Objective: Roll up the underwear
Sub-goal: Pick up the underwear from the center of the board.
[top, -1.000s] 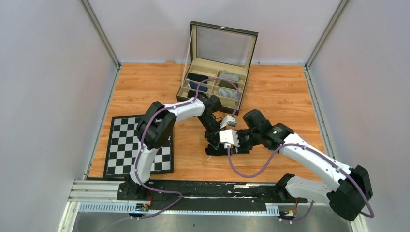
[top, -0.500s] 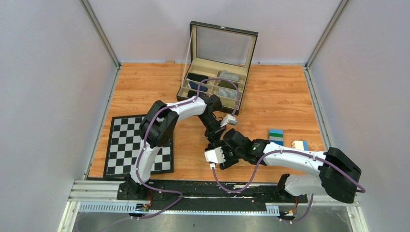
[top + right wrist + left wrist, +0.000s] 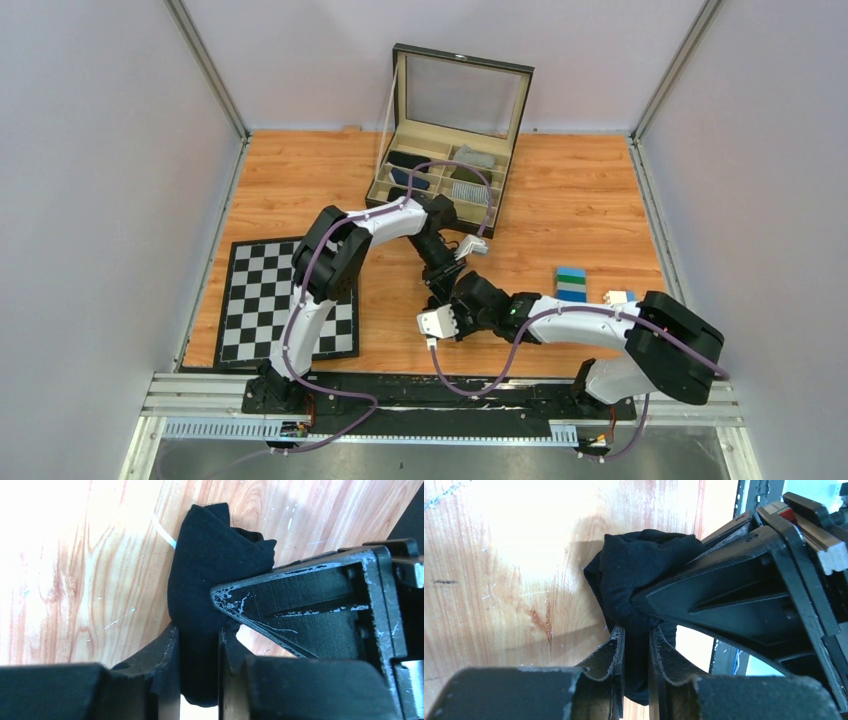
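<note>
Black underwear (image 3: 634,575), bundled on the surface (image 3: 499,555): both your jaws pinch it, likely to hold the roll tight.

Top external view: a fixed camera high behind the near edge, facing down and forward, far enough back to take in the whole orange wood-grain tabletop (image 3: 590,200). Left and right wrist views: each looks along its own black fingers (image 3: 611,652) from very close above the board. Both wrist views frame the same crumpled black soft fabric bundle (image 3: 634,575), a spot apparently hidden beneath the wrists in the overhead view.
</note>
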`<move>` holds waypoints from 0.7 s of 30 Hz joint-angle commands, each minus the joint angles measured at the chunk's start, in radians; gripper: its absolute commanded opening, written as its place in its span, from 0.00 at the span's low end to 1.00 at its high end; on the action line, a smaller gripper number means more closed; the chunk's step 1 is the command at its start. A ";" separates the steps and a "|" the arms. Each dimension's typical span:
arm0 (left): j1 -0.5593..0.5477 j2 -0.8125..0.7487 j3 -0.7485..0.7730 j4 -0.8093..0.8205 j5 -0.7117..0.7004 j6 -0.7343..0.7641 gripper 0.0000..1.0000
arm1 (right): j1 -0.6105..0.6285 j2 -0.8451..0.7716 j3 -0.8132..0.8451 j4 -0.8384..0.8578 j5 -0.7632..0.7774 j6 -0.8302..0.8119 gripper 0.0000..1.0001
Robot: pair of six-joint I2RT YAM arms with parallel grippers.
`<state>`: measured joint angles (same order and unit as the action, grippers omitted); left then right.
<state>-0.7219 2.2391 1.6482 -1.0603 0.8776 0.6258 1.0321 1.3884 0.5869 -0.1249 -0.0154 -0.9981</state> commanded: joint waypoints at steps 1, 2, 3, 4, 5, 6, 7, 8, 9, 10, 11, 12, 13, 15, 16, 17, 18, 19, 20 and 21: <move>0.000 0.019 -0.040 0.120 -0.203 -0.034 0.27 | -0.003 0.074 0.031 -0.016 -0.116 0.004 0.02; 0.013 -0.005 -0.046 0.134 -0.222 -0.060 0.31 | -0.009 0.086 0.055 -0.042 -0.122 0.006 0.00; 0.032 -0.035 -0.053 0.144 -0.234 -0.074 0.35 | -0.011 0.096 0.080 -0.075 -0.122 0.007 0.00; 0.053 -0.074 -0.060 0.148 -0.239 -0.083 0.41 | -0.013 0.103 0.111 -0.117 -0.126 0.006 0.00; 0.082 -0.119 -0.069 0.152 -0.248 -0.097 0.47 | -0.012 0.104 0.138 -0.161 -0.129 0.008 0.00; 0.111 -0.170 -0.081 0.156 -0.259 -0.109 0.64 | -0.015 0.098 0.165 -0.198 -0.138 0.010 0.00; 0.143 -0.228 -0.092 0.157 -0.265 -0.118 0.94 | -0.021 0.092 0.192 -0.245 -0.153 0.009 0.00; 0.176 -0.289 -0.107 0.153 -0.274 -0.125 0.99 | -0.028 0.086 0.223 -0.290 -0.169 0.011 0.00; 0.205 -0.357 -0.119 0.145 -0.289 -0.128 1.00 | -0.039 0.082 0.253 -0.333 -0.191 0.015 0.00; 0.234 -0.423 -0.131 0.130 -0.315 -0.127 1.00 | -0.051 0.078 0.282 -0.377 -0.214 0.025 0.00; 0.260 -0.487 -0.145 0.112 -0.357 -0.116 1.00 | -0.061 0.075 0.308 -0.423 -0.231 0.031 0.00; 0.272 -0.556 -0.157 0.088 -0.391 -0.104 1.00 | -0.069 0.070 0.344 -0.455 -0.254 0.031 0.00; 0.280 -0.622 -0.176 0.067 -0.425 -0.091 1.00 | -0.077 0.065 0.364 -0.486 -0.274 0.030 0.00; 0.284 -0.775 -0.228 0.044 -0.485 -0.084 1.00 | -0.083 0.054 0.397 -0.524 -0.279 0.023 0.00; 0.284 -0.850 -0.261 0.042 -0.510 -0.091 1.00 | -0.087 0.048 0.412 -0.543 -0.282 0.014 0.00; 0.285 -0.953 -0.292 0.043 -0.533 -0.106 1.00 | -0.092 0.040 0.422 -0.556 -0.280 0.007 0.00; 0.285 -1.023 -0.325 0.045 -0.556 -0.123 1.00 | -0.104 0.030 0.433 -0.562 -0.273 0.005 0.00; 0.285 -1.086 -0.351 0.041 -0.578 -0.138 1.00 | -0.118 0.023 0.448 -0.573 -0.272 0.001 0.00; 0.287 -1.140 -0.368 0.026 -0.593 -0.152 1.00 | -0.135 0.019 0.465 -0.587 -0.270 -0.001 0.00; 0.302 -1.185 -0.383 0.002 -0.587 -0.159 1.00 | -0.154 0.015 0.482 -0.601 -0.262 -0.002 0.00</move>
<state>-0.4267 1.2091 1.3354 -0.9749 0.3756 0.5137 0.9272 1.4551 0.9882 -0.6327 -0.2481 -0.9897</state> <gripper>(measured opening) 0.997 0.257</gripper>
